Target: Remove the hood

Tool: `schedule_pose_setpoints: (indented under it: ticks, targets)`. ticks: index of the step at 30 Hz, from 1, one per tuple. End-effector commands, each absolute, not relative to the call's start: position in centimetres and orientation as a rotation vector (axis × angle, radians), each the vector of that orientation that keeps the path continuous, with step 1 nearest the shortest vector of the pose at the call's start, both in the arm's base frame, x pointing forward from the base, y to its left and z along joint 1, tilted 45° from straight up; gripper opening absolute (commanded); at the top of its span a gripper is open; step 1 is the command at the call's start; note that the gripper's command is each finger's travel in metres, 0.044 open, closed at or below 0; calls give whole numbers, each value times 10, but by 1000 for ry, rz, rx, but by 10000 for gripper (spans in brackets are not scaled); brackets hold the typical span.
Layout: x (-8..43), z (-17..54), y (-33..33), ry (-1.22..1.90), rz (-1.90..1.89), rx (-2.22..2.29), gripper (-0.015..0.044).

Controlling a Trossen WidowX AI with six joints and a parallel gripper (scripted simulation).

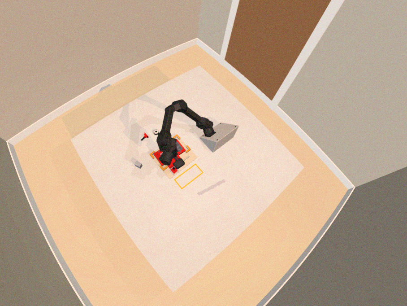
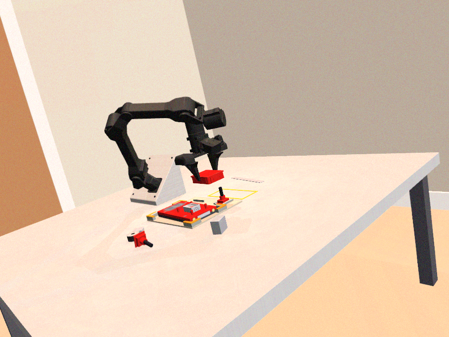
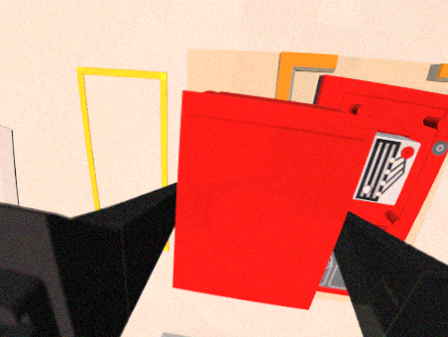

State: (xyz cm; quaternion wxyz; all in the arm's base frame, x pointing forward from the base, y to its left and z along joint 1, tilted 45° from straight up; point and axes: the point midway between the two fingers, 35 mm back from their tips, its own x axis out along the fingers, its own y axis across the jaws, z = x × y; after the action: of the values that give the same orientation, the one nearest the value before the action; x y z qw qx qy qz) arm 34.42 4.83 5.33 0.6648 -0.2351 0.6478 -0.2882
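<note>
My gripper (image 2: 206,174) (image 3: 256,203) is shut on the red hood (image 2: 214,176) (image 3: 258,164), one finger on each side. It holds the hood roughly level in the air, above the table and clear of the toy car. The red toy car (image 2: 174,212) (image 3: 392,111) lies on its base plate between orange corner brackets, with its engine block (image 2: 191,207) (image 3: 387,168) uncovered. The marked area, a yellow outline (image 1: 192,180) (image 2: 240,190) (image 3: 165,124), lies beside the base plate. In the top view the arm hides the fingers and most of the hood.
A red part with an upright black stem (image 2: 222,199) stands on the base plate near the outline. A grey block (image 1: 138,164) (image 2: 218,225), a loose red part (image 1: 145,135) (image 2: 139,239) and a wheel (image 1: 155,131) lie around the car. A pale strip (image 1: 211,187) (image 2: 247,179) lies beyond the outline.
</note>
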Motion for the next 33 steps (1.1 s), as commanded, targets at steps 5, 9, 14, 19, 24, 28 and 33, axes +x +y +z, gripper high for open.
schedule_pose_setpoints:
  ticks: [5,9,14,19,24,28,33]
  targets:
    - [335,16,92,1462,-647,-522,0]
    - [326,-5,114,1461,-652,-524,0]
    - [311,-29,138,1459,-662,-527,0]
    - [309,-33,140,1458,-664,-527,0]
    - [309,-35,138,1458,-664,-527,0]
    - [310,-38,135,1458,-664,-527,0]
    - [310,-42,132,1458,-664,-527,0]
